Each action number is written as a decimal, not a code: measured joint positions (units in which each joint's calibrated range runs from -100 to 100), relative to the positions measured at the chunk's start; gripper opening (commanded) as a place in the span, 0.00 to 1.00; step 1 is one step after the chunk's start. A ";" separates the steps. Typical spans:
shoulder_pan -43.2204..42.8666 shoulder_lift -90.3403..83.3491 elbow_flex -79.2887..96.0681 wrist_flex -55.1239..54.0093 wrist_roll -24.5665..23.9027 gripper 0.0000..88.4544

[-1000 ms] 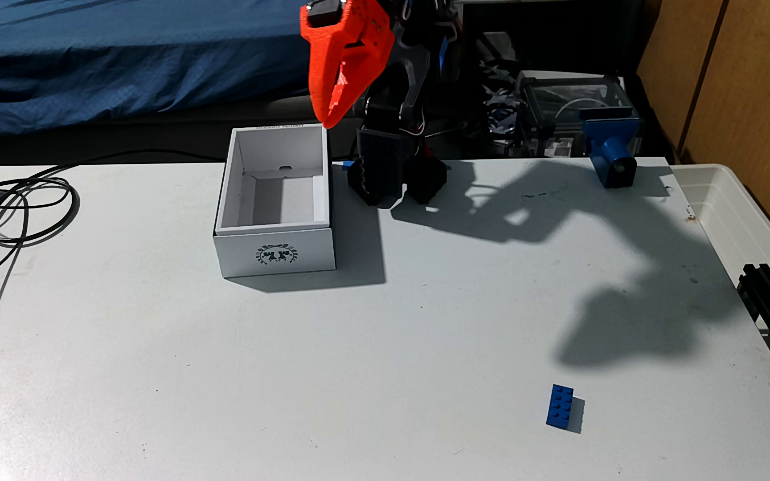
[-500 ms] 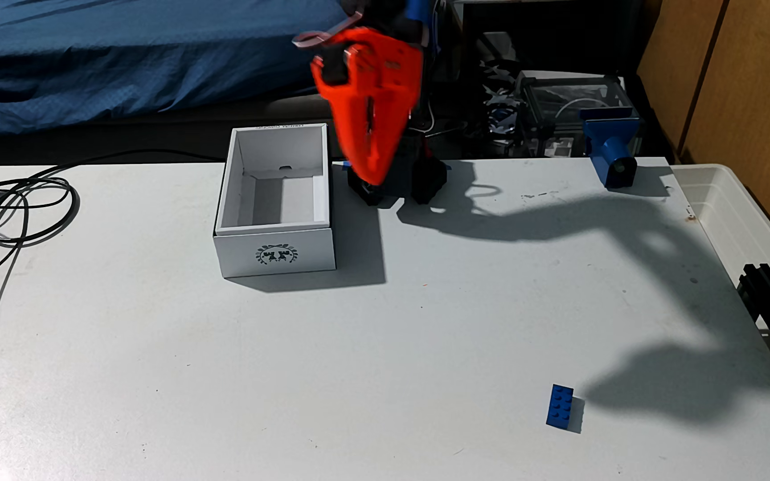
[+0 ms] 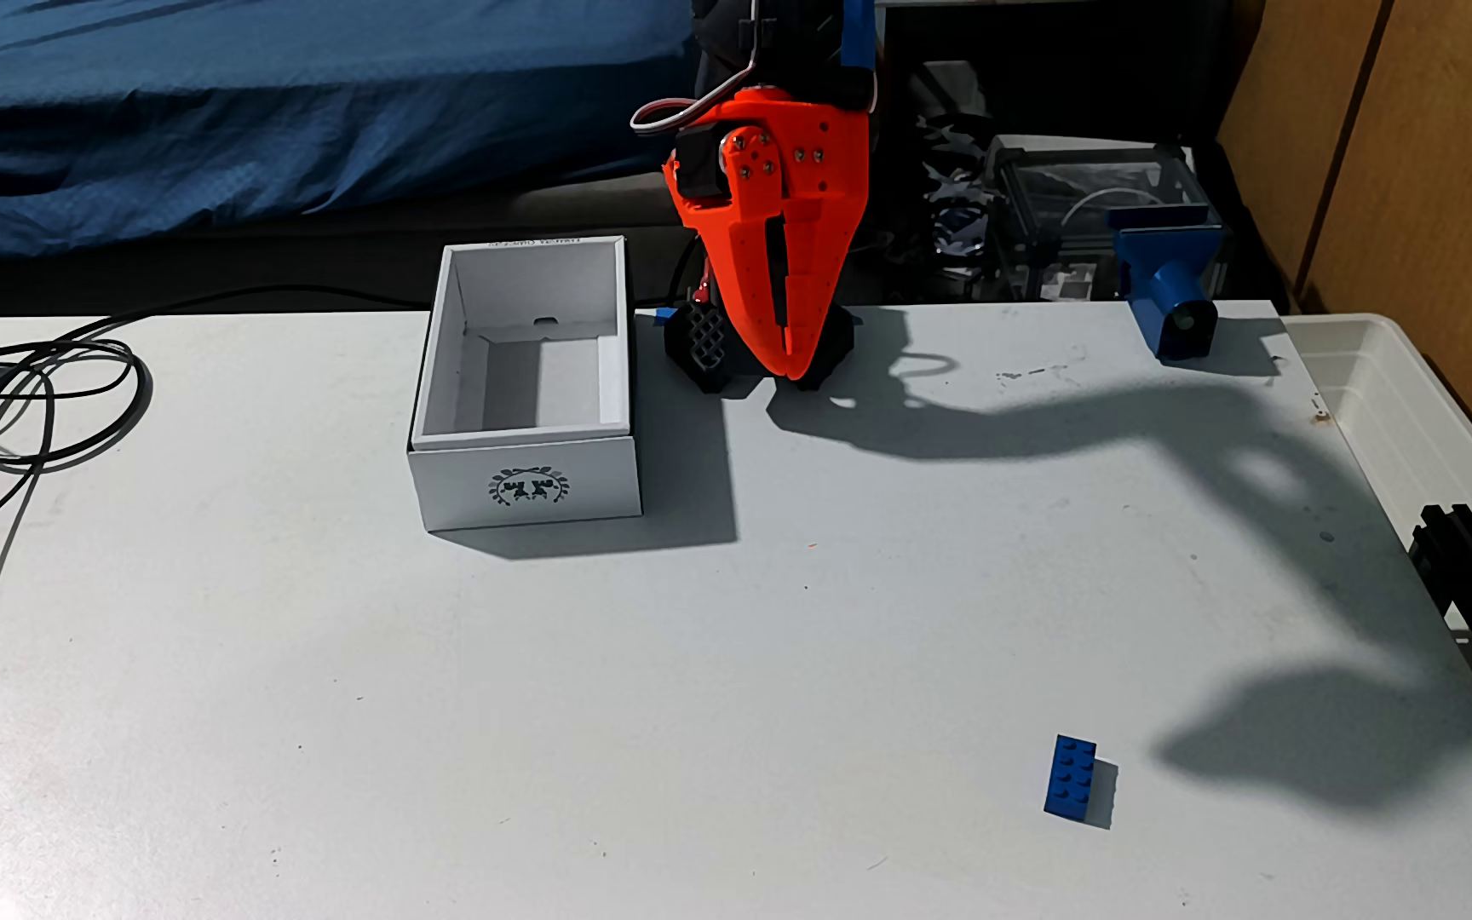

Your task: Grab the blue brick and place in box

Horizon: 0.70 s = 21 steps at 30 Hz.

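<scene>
Pincer (image 3: 794, 371) hangs tip-down at upper centre of the frame, orange jaws pressed together, holding nothing; one white box (image 3: 529, 478) sits just left of it, empty; one blue brick (image 3: 1070, 777) lies well apart at lower right on the desk (image 3: 715, 663); risk, I judge: arriving with jaws unspread would knock the brick toward the desk's edge.

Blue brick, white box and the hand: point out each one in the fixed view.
blue brick (image 3: 1070, 776), fixed view, on its studded top face.
white box (image 3: 527, 488), fixed view, on the front wall, at the dark wreath logo.
hand (image 3: 801, 373), fixed view, at the orange fingertips, which meet above the table.
</scene>
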 measured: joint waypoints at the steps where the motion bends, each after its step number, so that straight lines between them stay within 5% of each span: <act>1: -0.22 0.00 0.00 0.00 0.00 0.01; 21: -4.50 0.17 16.72 -5.71 -0.84 0.01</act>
